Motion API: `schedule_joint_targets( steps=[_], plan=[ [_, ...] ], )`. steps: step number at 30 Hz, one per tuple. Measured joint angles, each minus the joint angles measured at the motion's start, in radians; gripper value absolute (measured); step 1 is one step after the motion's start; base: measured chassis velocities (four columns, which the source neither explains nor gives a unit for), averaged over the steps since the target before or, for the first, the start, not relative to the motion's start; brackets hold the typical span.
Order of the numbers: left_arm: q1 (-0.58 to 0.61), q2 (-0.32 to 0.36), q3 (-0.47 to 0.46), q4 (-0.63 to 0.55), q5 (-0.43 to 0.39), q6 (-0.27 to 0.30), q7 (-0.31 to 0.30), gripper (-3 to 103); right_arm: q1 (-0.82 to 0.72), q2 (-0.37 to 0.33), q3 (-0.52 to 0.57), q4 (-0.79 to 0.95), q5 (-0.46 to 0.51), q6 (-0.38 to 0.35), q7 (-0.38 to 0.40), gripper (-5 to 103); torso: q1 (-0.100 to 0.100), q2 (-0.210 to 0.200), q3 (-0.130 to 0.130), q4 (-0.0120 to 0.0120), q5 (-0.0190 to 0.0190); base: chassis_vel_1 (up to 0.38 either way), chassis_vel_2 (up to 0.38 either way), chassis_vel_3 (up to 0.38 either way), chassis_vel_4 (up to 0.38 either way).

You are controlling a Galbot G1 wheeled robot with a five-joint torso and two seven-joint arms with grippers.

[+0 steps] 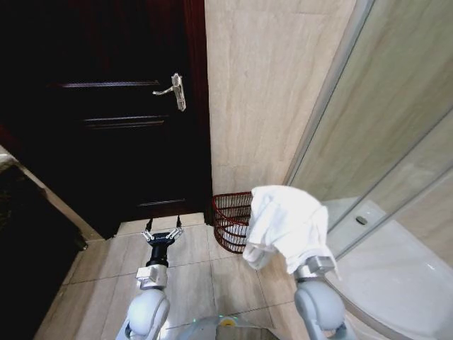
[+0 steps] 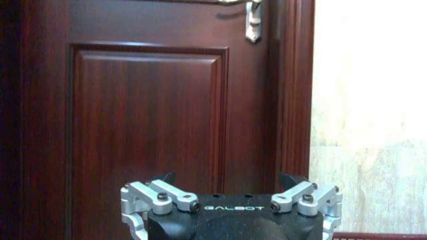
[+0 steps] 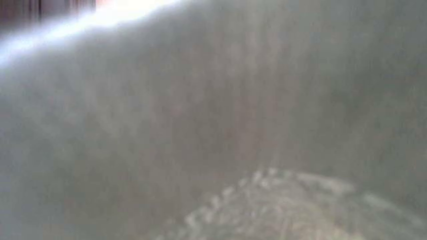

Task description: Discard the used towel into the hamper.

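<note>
Towel (image 1: 290, 223) draped over right gripper (image 1: 301, 241)

text: "GALBOT" | on: left end effector (image 2: 230, 187) body, black face | colour: white

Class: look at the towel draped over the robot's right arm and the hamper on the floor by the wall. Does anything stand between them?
Nothing visible does: the towel hangs beside the open hamper, overlapping its rim.
</note>
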Motion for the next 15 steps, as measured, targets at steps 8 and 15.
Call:
schedule_joint_targets(
  steps=[8, 15],
  plan=[
    [0.056, 0.03, -0.047, 0.012, -0.034, -0.03, 0.017, 100, 0.166, -0.142, 0.02, 0.082, 0.228, -0.081, 0.062, 8, 0.001, 0.001, 0.001, -0.0002, 0.0001, 0.007, -0.004, -0.002, 0.004],
    [0.092, 0.014, -0.066, -0.006, -0.025, -0.061, 0.021, 100, 0.432, -0.216, -0.007, -0.013, 0.359, -0.128, 0.082, 8, 0.001, 0.002, 0.001, 0.0002, 0.0001, 0.0, 0.0, 0.0, 0.0]
  ],
)
